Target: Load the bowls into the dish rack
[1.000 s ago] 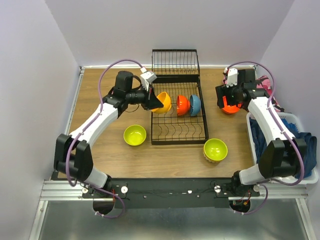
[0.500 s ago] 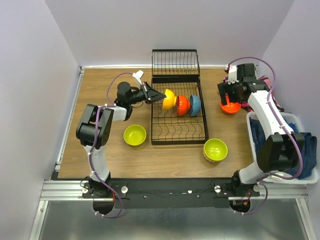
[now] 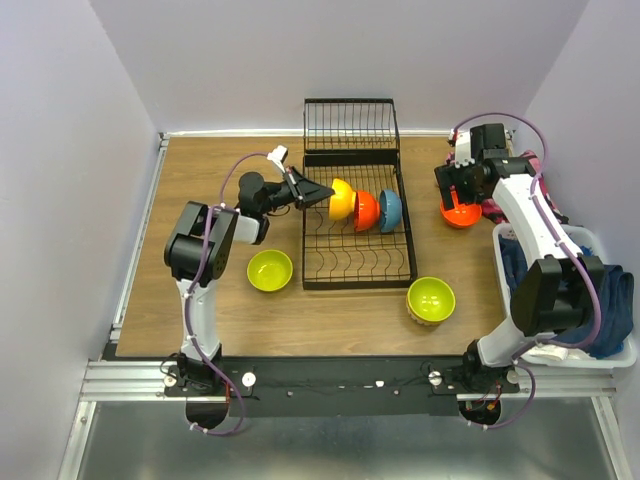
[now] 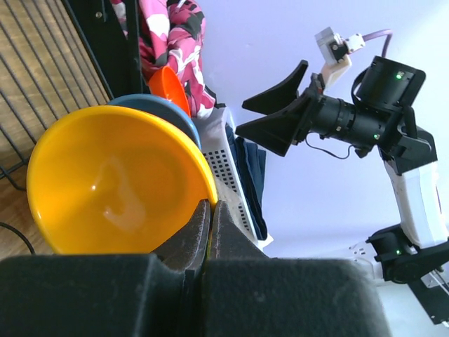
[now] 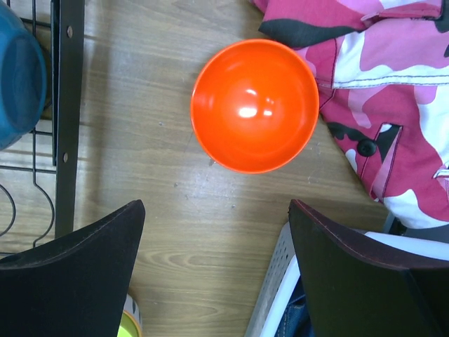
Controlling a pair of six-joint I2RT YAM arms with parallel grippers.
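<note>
My left gripper (image 3: 318, 193) is shut on the rim of the yellow-orange bowl (image 3: 342, 198) and holds it on edge in the black dish rack (image 3: 330, 268), beside a red-orange bowl (image 3: 366, 211) and a blue bowl (image 3: 389, 210). In the left wrist view the fingers (image 4: 196, 228) pinch the yellow-orange bowl's (image 4: 112, 179) rim. My right gripper (image 3: 458, 195) is open above a second red-orange bowl (image 3: 461, 215) on the table. That bowl (image 5: 255, 105) lies ahead of the open right gripper (image 5: 216, 210). Two lime green bowls (image 3: 270, 270) (image 3: 431, 298) sit on the table.
A white laundry basket (image 3: 510, 290) of clothes stands at the right, its rim (image 5: 280, 295) close under my right gripper. A pink camouflage cloth (image 5: 379, 77) lies beside the red-orange bowl. The rack's tall wire section (image 3: 350, 125) is at the far end.
My left arm folded back at the elbow and moved the yellow-orange bowl right, up against the red-orange bowl in the rack. My right gripper shifted slightly away over its bowl.
</note>
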